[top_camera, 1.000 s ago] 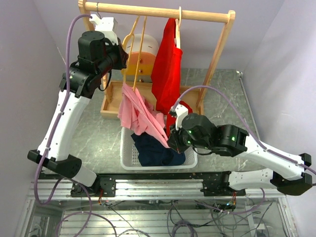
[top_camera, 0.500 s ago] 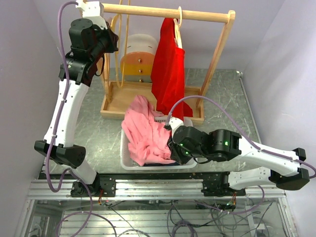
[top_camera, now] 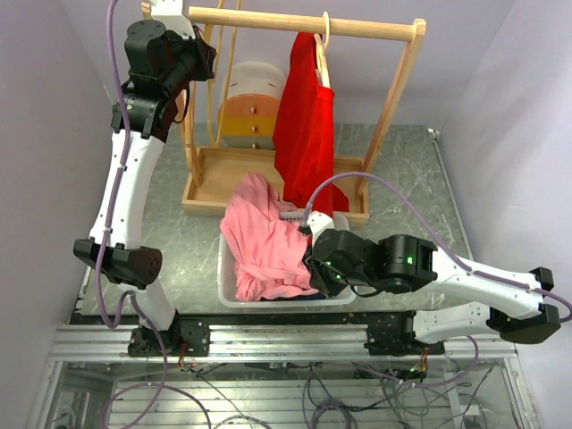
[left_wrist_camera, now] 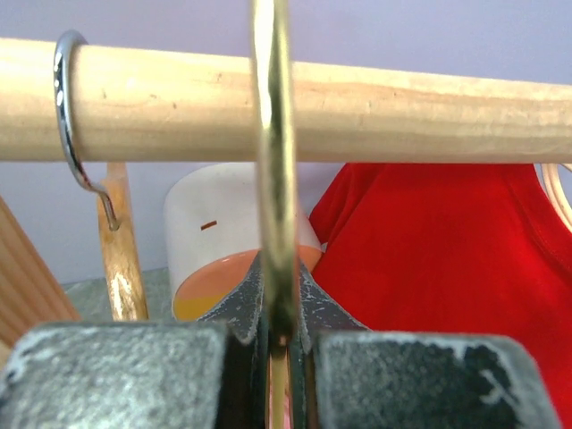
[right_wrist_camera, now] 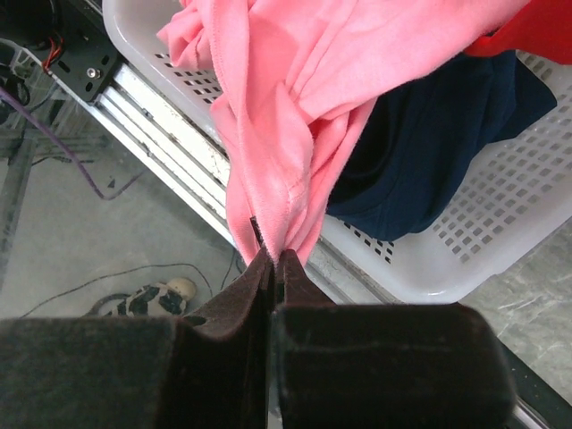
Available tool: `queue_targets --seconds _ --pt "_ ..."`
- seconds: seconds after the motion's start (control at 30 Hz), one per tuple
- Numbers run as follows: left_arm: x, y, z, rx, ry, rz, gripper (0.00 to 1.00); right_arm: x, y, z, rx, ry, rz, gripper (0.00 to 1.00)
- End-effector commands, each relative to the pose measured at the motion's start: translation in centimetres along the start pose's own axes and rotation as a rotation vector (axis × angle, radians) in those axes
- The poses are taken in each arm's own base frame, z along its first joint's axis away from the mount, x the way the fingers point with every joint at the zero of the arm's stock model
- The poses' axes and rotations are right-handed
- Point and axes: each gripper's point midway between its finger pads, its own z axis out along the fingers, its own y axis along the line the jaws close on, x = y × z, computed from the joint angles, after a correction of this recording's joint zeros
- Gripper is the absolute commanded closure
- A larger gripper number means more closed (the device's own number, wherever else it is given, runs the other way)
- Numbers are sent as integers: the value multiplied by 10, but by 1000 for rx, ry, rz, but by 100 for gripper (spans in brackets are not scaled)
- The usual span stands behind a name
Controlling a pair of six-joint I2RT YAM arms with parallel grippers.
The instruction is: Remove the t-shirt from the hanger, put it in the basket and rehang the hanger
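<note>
Now the pink t-shirt [top_camera: 262, 243] is off the hanger [top_camera: 220, 80] and lies heaped in the white basket [top_camera: 225, 268] on the worktop [top_camera: 174, 241], on top of a navy garment [right_wrist_camera: 420, 152]. A second ago it hung from the hanger over the basket; half a second ago it had already dropped in. Since then the hanger has only gone a bit higher toward the rail [top_camera: 304, 23], so the removal looks done and what is left is letting go. The right hand [right_wrist_camera: 271, 259] is pinched tight on a fold of the pink hem; its wrist view shows this, while from above the grip is hidden under the arm. The left hand [left_wrist_camera: 279, 304] is clamped on the bare wooden hanger; its wrist view shows the hanger close up in front of the rail, beside a chrome hook [left_wrist_camera: 67, 98] already on it. The red shirt [top_camera: 304, 125] hangs on the rail, untouched.
</note>
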Motion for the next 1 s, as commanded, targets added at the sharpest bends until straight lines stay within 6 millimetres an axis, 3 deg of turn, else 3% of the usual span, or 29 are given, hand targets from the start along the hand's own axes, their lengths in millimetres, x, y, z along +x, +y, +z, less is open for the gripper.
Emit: queue_targets --seconds 0.0,0.17,0.43,0.9,0.97 --pt "-55 -14 -3 81 -178 22 93 -7 5 -1 -10 -31 14 100" --pt "-48 -19 14 122 -153 16 93 -6 9 4 -21 -30 16 100" --pt "-1 -14 39 134 -34 -11 93 -13 18 8 -42 -45 13 100" --pt "53 -1 55 87 126 -38 93 -20 28 12 -65 -63 11 100" --pt "56 0 53 84 138 -38 88 -21 28 13 -57 -62 11 100"
